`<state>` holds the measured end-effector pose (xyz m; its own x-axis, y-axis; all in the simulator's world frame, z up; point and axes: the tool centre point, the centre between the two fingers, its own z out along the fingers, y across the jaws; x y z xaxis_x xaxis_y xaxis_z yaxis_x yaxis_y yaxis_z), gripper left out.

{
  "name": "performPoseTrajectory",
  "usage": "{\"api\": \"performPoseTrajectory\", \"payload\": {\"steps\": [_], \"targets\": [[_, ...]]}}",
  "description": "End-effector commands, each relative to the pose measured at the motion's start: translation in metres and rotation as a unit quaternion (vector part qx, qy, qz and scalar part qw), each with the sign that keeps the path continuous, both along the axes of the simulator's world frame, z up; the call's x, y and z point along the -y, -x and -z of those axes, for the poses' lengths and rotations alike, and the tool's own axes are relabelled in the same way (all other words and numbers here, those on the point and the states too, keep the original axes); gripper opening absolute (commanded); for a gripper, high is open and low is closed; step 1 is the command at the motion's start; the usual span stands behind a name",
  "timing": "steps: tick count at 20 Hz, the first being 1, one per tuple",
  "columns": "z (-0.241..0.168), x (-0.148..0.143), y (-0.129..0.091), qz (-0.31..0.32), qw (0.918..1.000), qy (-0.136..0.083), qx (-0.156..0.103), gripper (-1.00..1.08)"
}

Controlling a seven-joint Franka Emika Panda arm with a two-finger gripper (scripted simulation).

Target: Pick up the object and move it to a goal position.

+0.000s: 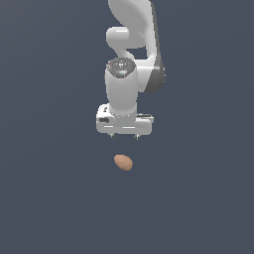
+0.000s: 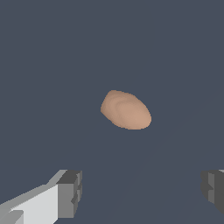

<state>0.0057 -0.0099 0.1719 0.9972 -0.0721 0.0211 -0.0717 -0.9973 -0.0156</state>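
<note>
The object (image 1: 123,162) is a small peach egg-shaped blob lying on the dark grey surface, just below the white gripper in the exterior view. It also shows in the wrist view (image 2: 126,110), apart from both fingers. My gripper (image 1: 124,136) hangs above it, pointing down, with its jaws spread wide and nothing between them. In the wrist view the gripper (image 2: 142,192) shows two grey fingertips (image 2: 70,193) far apart, with the object beyond them and not between them.
The white arm (image 1: 131,59) rises out of the exterior view's upper edge. A plain dark grey surface (image 1: 49,198) fills the rest of both views.
</note>
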Motion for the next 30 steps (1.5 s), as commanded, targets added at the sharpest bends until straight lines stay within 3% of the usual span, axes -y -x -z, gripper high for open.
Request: {"api": "performPoseTrajectory", "payload": {"steps": [1,11,20,30], "targets": [[0.0,0.0,0.0,0.0,1.0,0.0,0.0,1.0],[-0.018,-0.036,-0.012,-0.023,0.9995,-0.004,0.02,1.0],[-0.015,-0.034,-0.012,-0.034,0.9992,-0.003,0.018,1.0],[-0.002,-0.028,-0.019,-0.104,0.9945,0.003,0.015,1.0]]}}
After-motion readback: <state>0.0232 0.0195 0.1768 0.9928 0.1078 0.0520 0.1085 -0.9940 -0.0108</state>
